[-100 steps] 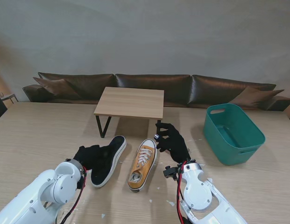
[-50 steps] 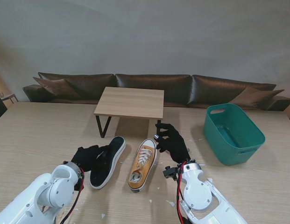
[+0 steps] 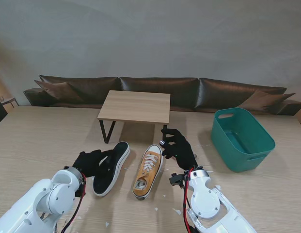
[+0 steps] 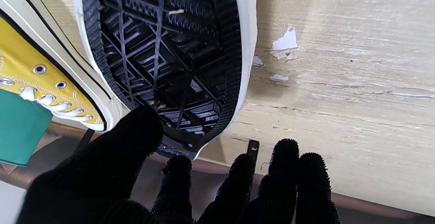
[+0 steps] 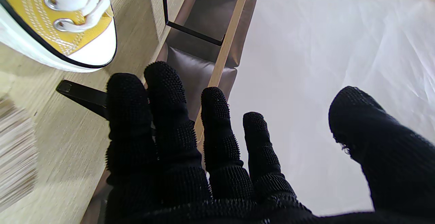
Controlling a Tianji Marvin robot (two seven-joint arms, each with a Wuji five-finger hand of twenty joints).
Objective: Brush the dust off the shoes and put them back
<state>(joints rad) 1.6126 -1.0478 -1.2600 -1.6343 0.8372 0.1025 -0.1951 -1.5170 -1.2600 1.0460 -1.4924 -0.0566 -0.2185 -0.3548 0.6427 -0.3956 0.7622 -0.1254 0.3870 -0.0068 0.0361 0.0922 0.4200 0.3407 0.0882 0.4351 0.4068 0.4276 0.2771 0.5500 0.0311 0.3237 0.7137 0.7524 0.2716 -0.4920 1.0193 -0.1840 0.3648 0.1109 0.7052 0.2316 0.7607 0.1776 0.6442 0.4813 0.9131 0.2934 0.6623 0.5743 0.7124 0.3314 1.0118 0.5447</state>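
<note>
Black rubber tread fills the left wrist view: the black slip-on shoe (image 4: 163,57) is tipped so its sole faces that camera, with the left hand (image 4: 112,169) open by it, thumb (image 4: 136,132) in front of the sole near the toe and the other fingers spread past its edge. From the stand, that same shoe (image 3: 110,167) shows only its dark sole and white rim, left hand (image 3: 92,162) open at its side, on the wooden table (image 3: 39,141). Just to its right lies the yellow canvas sneaker (image 3: 148,171), white laces up, toe pointing away from me (its eyelets are plain only in the wrist views). The right hand (image 3: 178,145) hovers near the sneaker's toe, fingers loosely apart and holding nothing; its wrist camera shows the white toe cap close by. White flecks (image 4: 283,44) dot the tabletop. Farther right, the teal plastic tub (image 3: 243,138) looks empty inside
</note>
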